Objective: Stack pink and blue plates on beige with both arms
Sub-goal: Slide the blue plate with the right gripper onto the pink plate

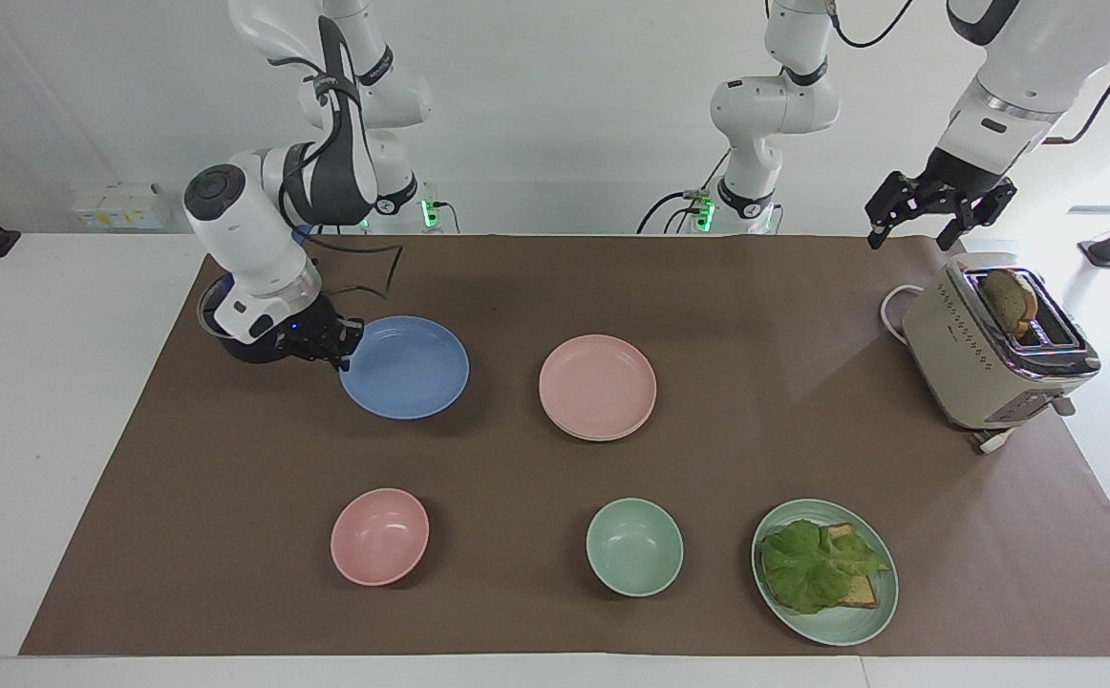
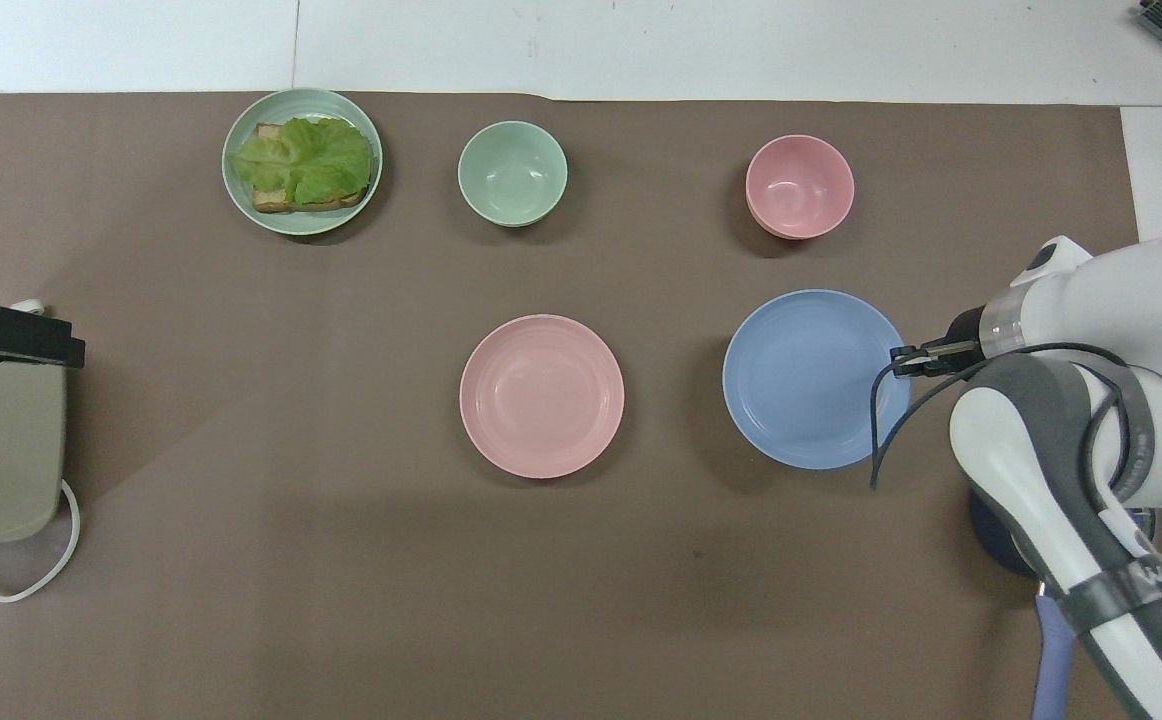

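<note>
The blue plate (image 1: 407, 368) (image 2: 811, 380) hangs just above the brown mat, casting a shadow on it. My right gripper (image 1: 340, 346) (image 2: 906, 358) is shut on its rim, on the side toward the right arm's end of the table. The pink plate (image 1: 598, 387) (image 2: 541, 395) lies on the mat at mid-table, beside the blue one. The beige plate is hidden. My left gripper (image 1: 937, 215) (image 2: 1, 335) waits open in the air over the toaster, holding nothing.
A beige toaster (image 1: 985, 358) with bread in a slot stands at the left arm's end. A pink bowl (image 1: 379, 535), a green bowl (image 1: 633, 547) and a green plate (image 1: 837, 626) with lettuce on toast line the edge farthest from the robots. A dark round object (image 2: 996, 540) sits under the right arm.
</note>
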Action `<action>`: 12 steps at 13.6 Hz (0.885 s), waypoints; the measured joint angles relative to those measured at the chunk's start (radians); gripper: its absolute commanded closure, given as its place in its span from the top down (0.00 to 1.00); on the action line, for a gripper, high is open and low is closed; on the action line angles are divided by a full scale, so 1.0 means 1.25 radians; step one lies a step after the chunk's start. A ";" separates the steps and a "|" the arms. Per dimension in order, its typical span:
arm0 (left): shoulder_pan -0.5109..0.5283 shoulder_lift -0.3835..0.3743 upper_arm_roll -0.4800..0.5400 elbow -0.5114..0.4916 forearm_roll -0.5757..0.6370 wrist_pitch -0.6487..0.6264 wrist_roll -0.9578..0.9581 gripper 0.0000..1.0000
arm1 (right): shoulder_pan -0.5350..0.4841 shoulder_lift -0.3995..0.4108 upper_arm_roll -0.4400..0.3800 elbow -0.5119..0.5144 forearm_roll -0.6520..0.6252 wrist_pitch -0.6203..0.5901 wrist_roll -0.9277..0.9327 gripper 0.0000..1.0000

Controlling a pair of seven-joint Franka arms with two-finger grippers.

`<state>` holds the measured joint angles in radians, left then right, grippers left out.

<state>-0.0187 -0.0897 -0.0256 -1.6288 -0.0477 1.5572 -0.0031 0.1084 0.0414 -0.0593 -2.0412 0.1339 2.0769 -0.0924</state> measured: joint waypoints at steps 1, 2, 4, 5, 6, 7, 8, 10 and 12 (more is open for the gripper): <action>0.000 0.000 0.000 0.000 0.000 0.000 0.000 1.00 | 0.024 -0.004 0.001 0.008 0.000 -0.012 0.043 0.00; 0.000 0.000 0.000 0.000 0.000 0.000 0.000 1.00 | 0.053 -0.005 0.001 0.013 0.000 -0.014 0.086 0.00; 0.000 0.000 0.000 0.000 0.000 0.000 0.000 1.00 | 0.109 -0.004 0.003 0.013 0.000 -0.014 0.162 0.00; 0.000 0.000 0.000 0.000 0.000 0.000 0.000 1.00 | 0.134 -0.003 0.004 0.013 0.000 -0.013 0.190 0.00; 0.000 0.000 0.000 0.000 0.000 0.000 0.000 1.00 | 0.159 -0.003 0.005 0.014 0.001 -0.012 0.219 0.00; 0.000 0.000 0.000 0.000 0.000 0.000 0.000 1.00 | 0.179 -0.003 0.005 0.014 0.008 -0.006 0.241 0.00; 0.000 0.000 0.000 0.000 0.000 0.000 0.000 1.00 | 0.203 0.000 0.006 0.014 0.025 0.014 0.259 0.00; 0.000 0.000 0.000 0.000 0.000 0.000 0.000 1.00 | 0.254 0.014 0.007 0.015 0.039 0.064 0.296 0.00; 0.000 0.000 0.000 0.000 0.000 0.000 0.000 1.00 | 0.288 0.035 0.008 0.016 0.041 0.117 0.317 0.00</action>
<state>-0.0187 -0.0897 -0.0256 -1.6287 -0.0477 1.5572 -0.0031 0.4688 0.0852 -0.0496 -2.0218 0.1848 2.2233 0.3036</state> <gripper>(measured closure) 0.000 0.952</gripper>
